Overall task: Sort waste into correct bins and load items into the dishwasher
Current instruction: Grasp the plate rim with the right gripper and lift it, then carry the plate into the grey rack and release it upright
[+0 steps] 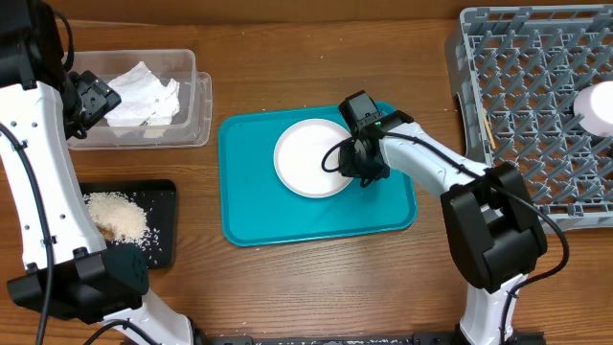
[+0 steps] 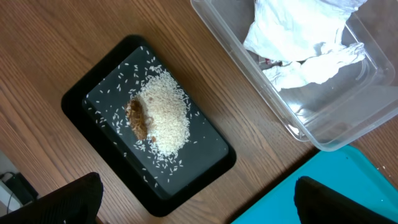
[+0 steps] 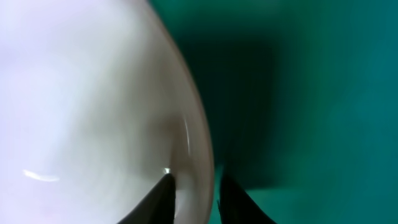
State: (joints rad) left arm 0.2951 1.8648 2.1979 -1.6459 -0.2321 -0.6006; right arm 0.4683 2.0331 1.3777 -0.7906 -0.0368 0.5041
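Round white plate (image 1: 308, 158) lies flat on the teal tray (image 1: 249, 211), slightly up from centre. Right gripper (image 1: 362, 165) is at the plate's right edge. In the wrist view, one finger sits inside the rim and one outside, drawn close with the lip between them, so I read it as a pinch on the rim. The plate looks rigid and glazed, so probably slick and chippable, with some weight hanging off a one-edge hold. The rim is the only purchase on it, and a deep bite seems wise. The tray's raised lip lies just right of the grip, so the plate must lift clear before it travels. The grey dish rack (image 1: 536, 115) stands to the right, with bare table between and its near wall and pegs to clear. Something white occupies its far right edge. Left gripper (image 2: 199, 202) hangs wide open, holding nothing, above the black tray (image 2: 211, 165) of rice and the clear tub (image 2: 292, 124) with the napkin (image 2: 298, 37), well apart from this work.
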